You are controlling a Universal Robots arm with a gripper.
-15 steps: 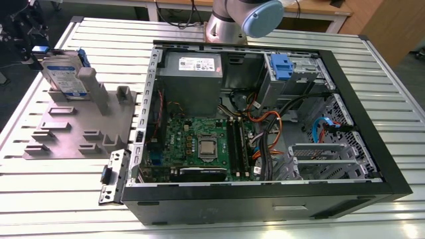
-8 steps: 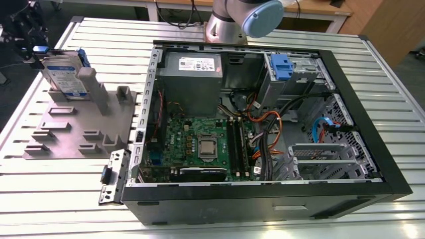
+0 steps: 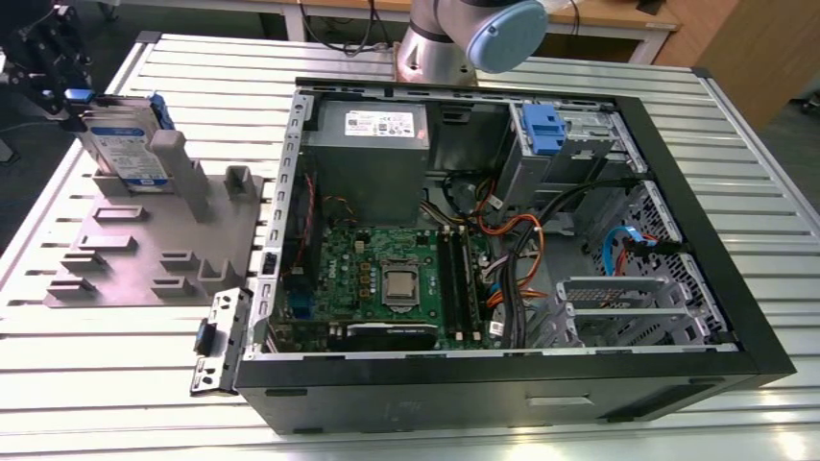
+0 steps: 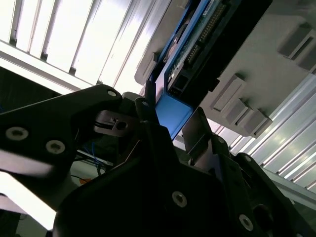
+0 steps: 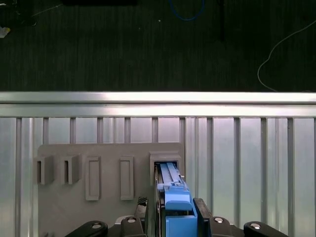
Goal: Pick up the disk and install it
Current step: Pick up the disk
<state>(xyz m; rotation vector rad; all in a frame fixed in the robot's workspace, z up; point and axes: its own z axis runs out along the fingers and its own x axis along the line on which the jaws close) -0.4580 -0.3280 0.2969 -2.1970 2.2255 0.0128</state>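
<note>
Over at the exterior view's left, the gripper (image 3: 75,99) is pinching the blue-edged top of the disk (image 3: 129,149), its fingers pressed against either side. The disk is standing on edge in a slot at the far end of the grey holder plate (image 3: 129,252), leaning slightly. The plate is lying on the slatted metal table (image 3: 103,384), just beside the open computer case (image 3: 717,288), whose wall is rising between the disk and the drive bay with its blue latch (image 3: 543,130). The grey power-supply box (image 3: 372,134) is sitting in the case's far corner.

The first wrist view is looking straight down the disk's blue bracket (image 5: 170,180) into its slot, with dark floor (image 5: 148,44) past the table edge. The second wrist view is showing the disk's connector side (image 4: 197,44).
</note>
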